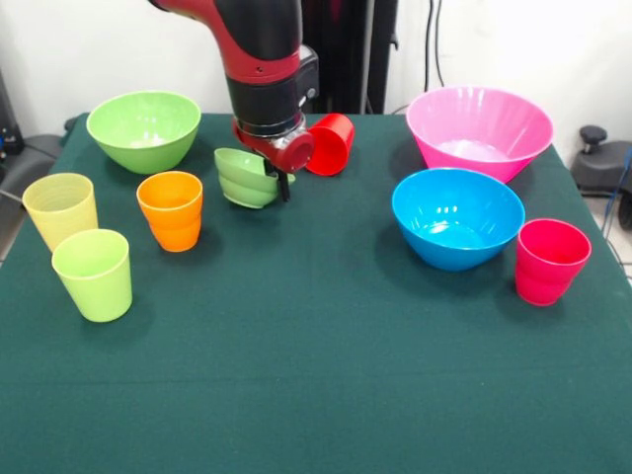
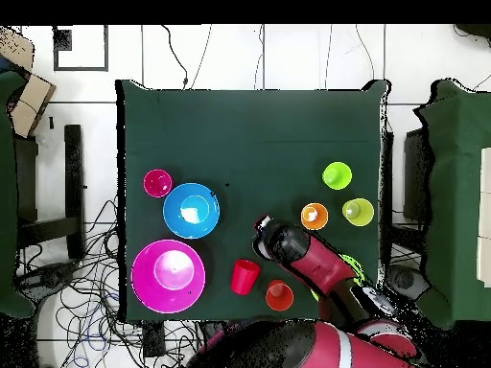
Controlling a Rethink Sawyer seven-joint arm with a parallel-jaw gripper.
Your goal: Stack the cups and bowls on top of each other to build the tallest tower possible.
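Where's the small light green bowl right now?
In the front view the small light green bowl is tilted slightly at the gripper, between the orange cup and the tipped red cup.

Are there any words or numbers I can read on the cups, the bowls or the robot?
None can be read. The cups, such as the orange one, and the bowls, such as the blue one, are plain plastic with no print. The robot arm shows no legible label in either view.
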